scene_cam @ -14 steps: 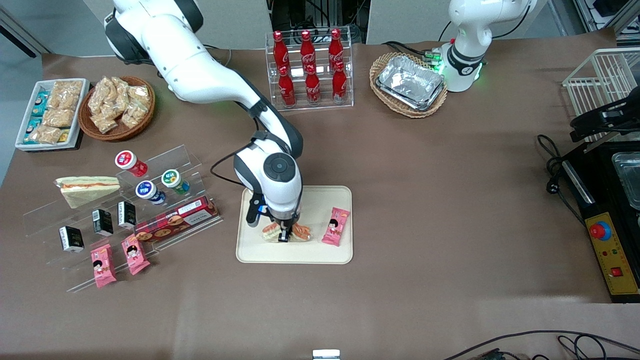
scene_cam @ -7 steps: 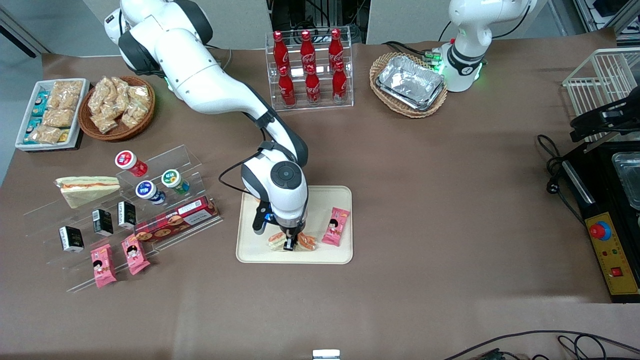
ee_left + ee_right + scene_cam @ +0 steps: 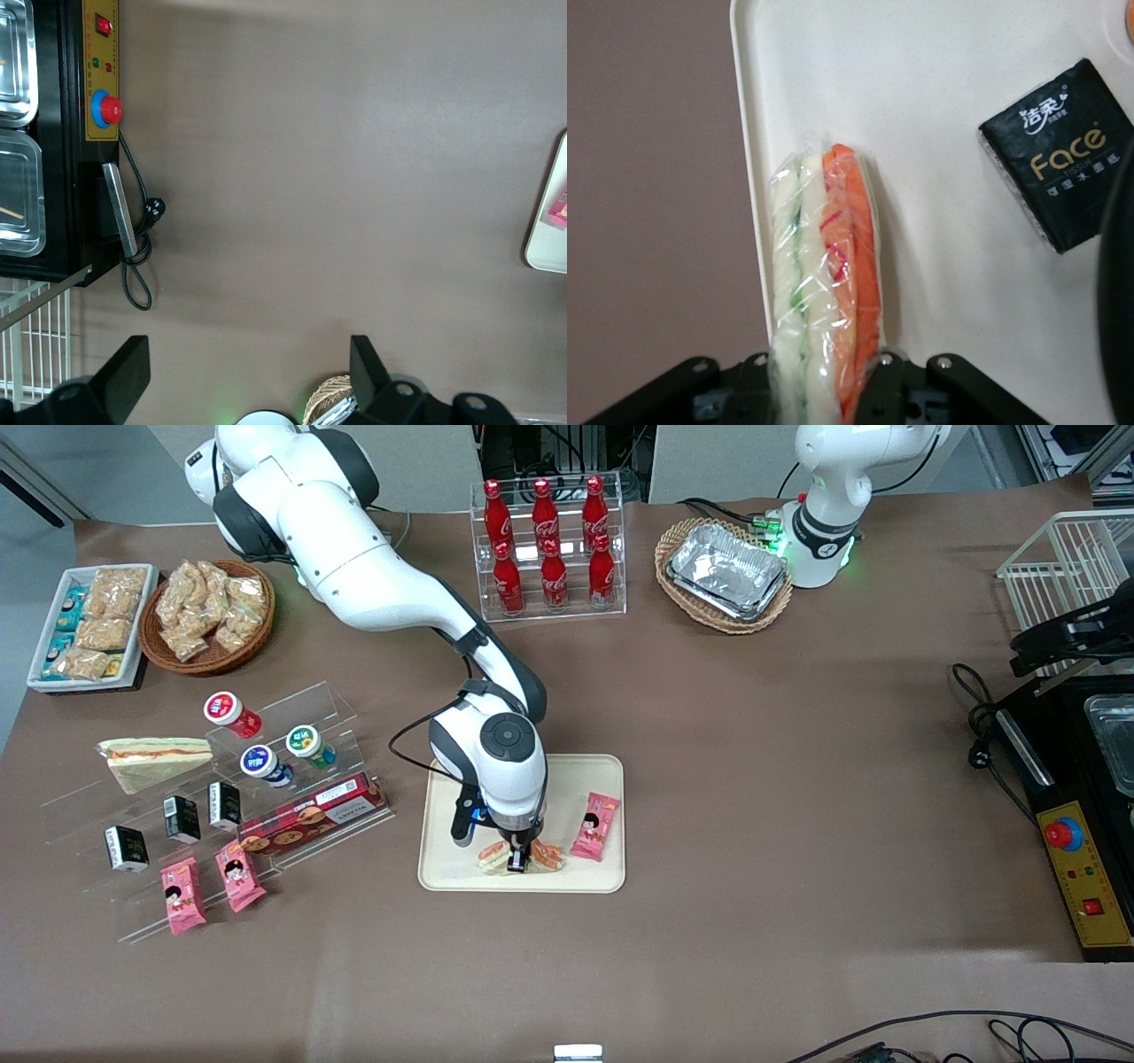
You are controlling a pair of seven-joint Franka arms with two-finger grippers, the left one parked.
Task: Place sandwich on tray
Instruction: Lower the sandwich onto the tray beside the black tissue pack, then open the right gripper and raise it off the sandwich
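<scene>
The sandwich (image 3: 519, 856), a clear-wrapped wedge with orange and green filling along its edge (image 3: 824, 283), hangs low over the cream-beige tray (image 3: 567, 779), at the part of the tray nearest the front camera. My gripper (image 3: 516, 860) points straight down and is shut on it, one finger on each bread face (image 3: 822, 390). In the right wrist view the sandwich runs along the tray's rim (image 3: 749, 177). Whether it touches the tray floor I cannot tell.
A pink snack pack (image 3: 595, 825) and a black tissue pack (image 3: 1059, 168) lie on the tray. A clear stepped shelf (image 3: 221, 797) toward the working arm's end holds a thin-striped pale wedge (image 3: 155, 760), small cans and packs. A bottle rack (image 3: 549, 549) stands farther back.
My gripper has carried the sandwich nearer to the front camera and lower over the tray. It stays shut on the sandwich throughout.
</scene>
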